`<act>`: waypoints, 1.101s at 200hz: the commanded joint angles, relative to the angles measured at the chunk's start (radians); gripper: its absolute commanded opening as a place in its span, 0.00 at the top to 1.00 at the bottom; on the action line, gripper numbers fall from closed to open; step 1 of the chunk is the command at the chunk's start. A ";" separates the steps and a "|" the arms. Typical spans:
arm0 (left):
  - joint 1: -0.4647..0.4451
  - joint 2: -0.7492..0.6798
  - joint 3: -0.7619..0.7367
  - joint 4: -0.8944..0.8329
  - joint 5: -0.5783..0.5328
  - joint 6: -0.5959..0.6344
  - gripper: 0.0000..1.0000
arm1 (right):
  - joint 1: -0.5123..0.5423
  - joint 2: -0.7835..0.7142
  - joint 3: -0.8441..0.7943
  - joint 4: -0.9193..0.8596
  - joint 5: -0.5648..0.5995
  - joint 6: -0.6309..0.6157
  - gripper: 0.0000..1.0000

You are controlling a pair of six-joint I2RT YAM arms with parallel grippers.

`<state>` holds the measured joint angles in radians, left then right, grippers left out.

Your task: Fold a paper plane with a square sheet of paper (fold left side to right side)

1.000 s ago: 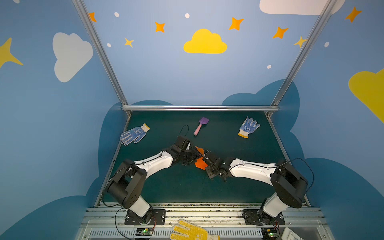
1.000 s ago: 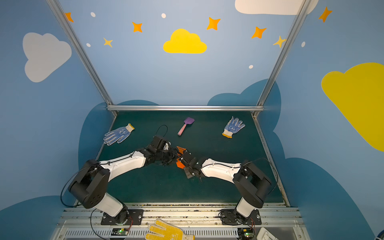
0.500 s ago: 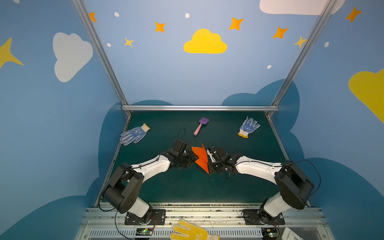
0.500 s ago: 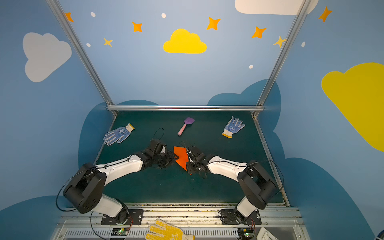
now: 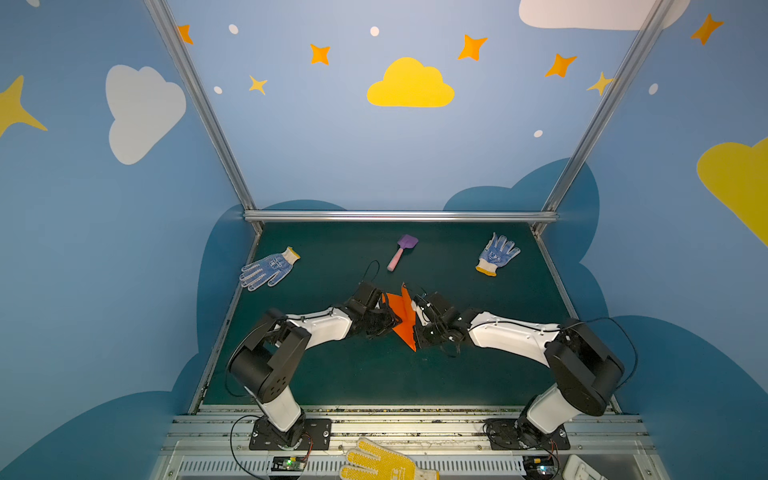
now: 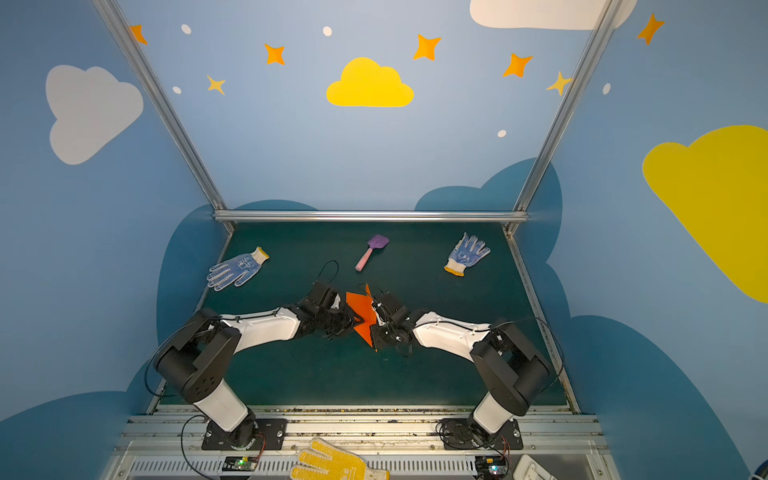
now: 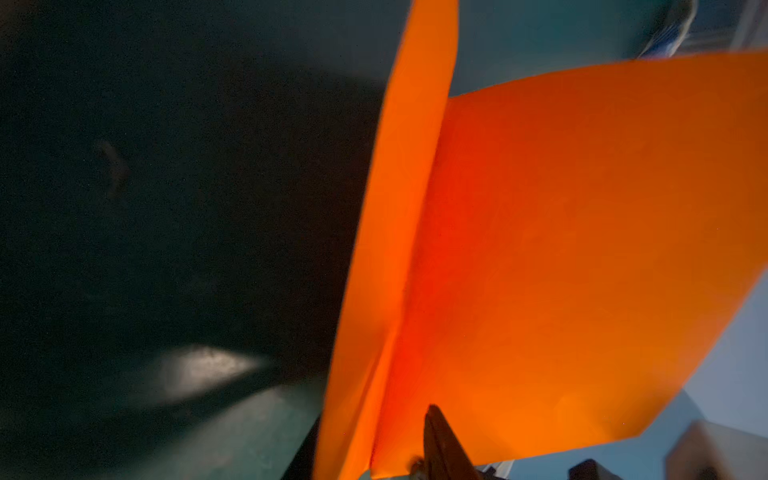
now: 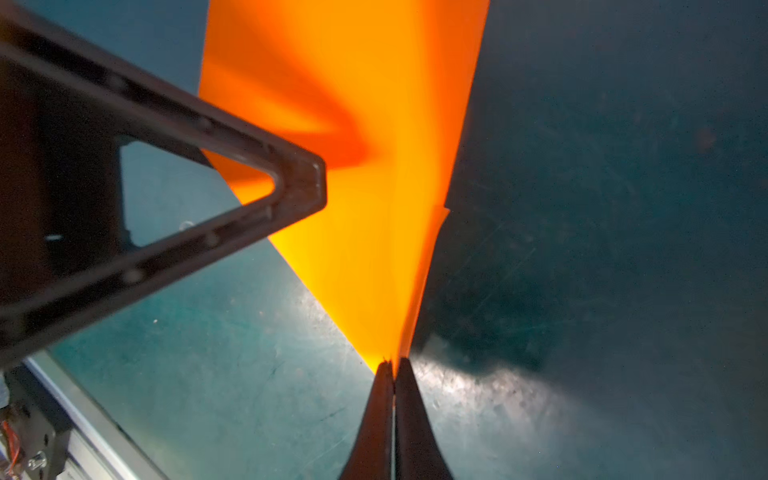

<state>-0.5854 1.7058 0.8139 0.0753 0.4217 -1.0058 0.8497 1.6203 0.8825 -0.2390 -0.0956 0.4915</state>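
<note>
The square sheet of paper is a creased bright-orange pointed shape that stands on edge above the middle of the green mat, between both grippers. My right gripper is shut on the paper's lower corner. In the right wrist view the paper fans out from its tips. My left gripper reaches in from the left. Its jaws straddle a narrow flap of the paper with a gap. One of its fingers lies against the wide panel. The other is mostly hidden.
A purple-headed pink-handled spatula lies behind the paper. Blue-dotted gloves lie at the back left and back right. A yellow dotted glove rests on the front rail. Bare mat stretches in front of the grippers.
The paper, mostly hidden under the grippers a second ago, now stands up between them as an orange wedge. The right gripper shifted slightly toward the back, the left one slightly toward the front. The left jaws have narrowed.
</note>
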 commanded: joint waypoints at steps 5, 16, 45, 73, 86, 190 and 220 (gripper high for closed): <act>0.003 0.015 -0.001 0.013 -0.001 -0.011 0.65 | -0.001 0.021 0.019 -0.011 0.000 -0.014 1.00; 0.007 -0.006 -0.022 0.008 -0.015 -0.009 0.63 | 0.000 0.018 0.022 -0.019 0.006 -0.021 1.00; 0.024 -0.098 -0.054 -0.064 -0.061 0.021 0.45 | 0.000 0.016 0.031 -0.031 0.016 -0.032 1.00; 0.035 -0.189 -0.052 -0.134 -0.093 0.067 0.49 | -0.001 0.023 0.049 -0.039 0.019 -0.042 1.00; 0.039 -0.207 -0.038 -0.149 -0.101 0.076 0.57 | 0.000 0.029 0.054 -0.037 0.016 -0.042 1.00; 0.039 0.089 0.046 0.058 0.051 0.045 0.96 | 0.002 0.061 0.080 -0.036 -0.004 -0.036 1.00; 0.033 0.112 0.030 0.074 0.037 0.033 0.96 | 0.002 0.067 0.096 -0.046 0.007 -0.038 0.82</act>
<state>-0.5465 1.8069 0.8532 0.1036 0.4576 -0.9569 0.8497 1.6695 0.9398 -0.2604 -0.0925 0.4633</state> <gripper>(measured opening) 0.047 0.077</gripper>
